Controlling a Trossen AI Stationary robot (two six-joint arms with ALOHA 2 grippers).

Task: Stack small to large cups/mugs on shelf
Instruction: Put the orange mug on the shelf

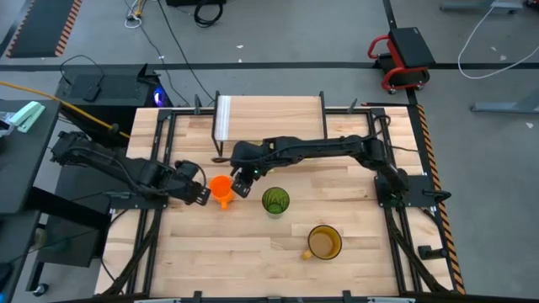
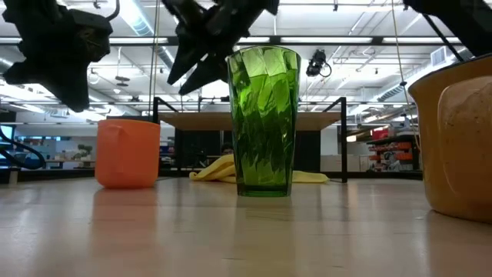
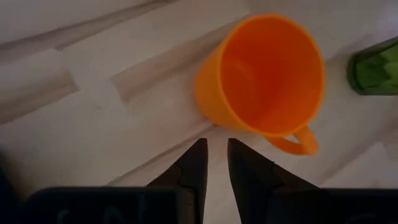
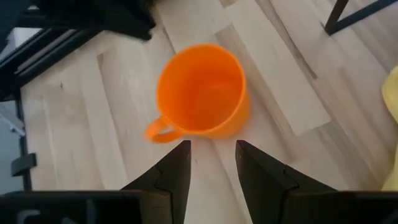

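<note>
The small orange mug (image 1: 221,188) stands upright on its base on the tabletop, between my two grippers. Its handle (image 4: 158,132) points toward the near edge. My left gripper (image 3: 216,146) is just left of it, open by a narrow gap and clear of its wall. My right gripper (image 4: 212,149) hangs above and right of the mug, open and slanting down toward it. The dark green tumbler (image 1: 275,202) stands upright right of the mug. The amber-yellow mug (image 1: 324,242) stands nearer the near edge. The shelf (image 1: 278,114), with a whitish strip (image 1: 223,118), stands at the far edge.
A yellow cloth (image 2: 223,169) lies on the table behind the tumbler (image 2: 264,123), under the shelf's front. Black frame rails (image 1: 160,168) run along the table's left and right sides. Bare wood (image 1: 219,252) lies toward the near left.
</note>
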